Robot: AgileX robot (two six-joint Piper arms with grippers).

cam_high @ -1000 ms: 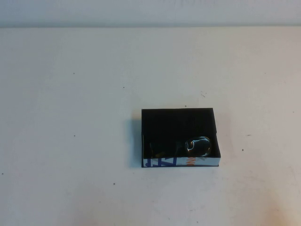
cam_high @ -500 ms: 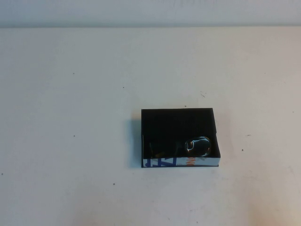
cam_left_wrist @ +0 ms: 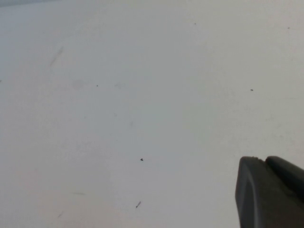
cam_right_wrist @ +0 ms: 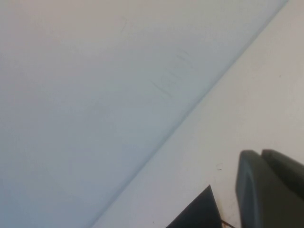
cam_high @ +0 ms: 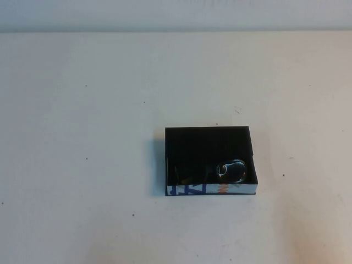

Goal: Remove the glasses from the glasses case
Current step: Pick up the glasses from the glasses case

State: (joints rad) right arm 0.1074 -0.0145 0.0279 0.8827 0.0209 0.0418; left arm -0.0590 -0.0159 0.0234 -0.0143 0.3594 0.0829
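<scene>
The glasses case (cam_high: 208, 142) is a flat black box lying open on the white table, right of centre, with its white edge with blue and orange print (cam_high: 212, 190) towards me. The dark glasses (cam_high: 231, 170) lie inside along that near edge, one lens glinting. Neither arm shows in the high view. My left gripper (cam_left_wrist: 262, 159) is shut and empty above bare table, with no case in its view. My right gripper (cam_right_wrist: 260, 152) is shut and empty, with a black corner of the case (cam_right_wrist: 199, 214) in its view, well away from its fingertips.
The white table (cam_high: 82, 165) has small dark specks and stretches wide on all sides of the case. A pale wall runs along its far edge (cam_high: 176, 30); the same edge crosses the right wrist view (cam_right_wrist: 190, 114).
</scene>
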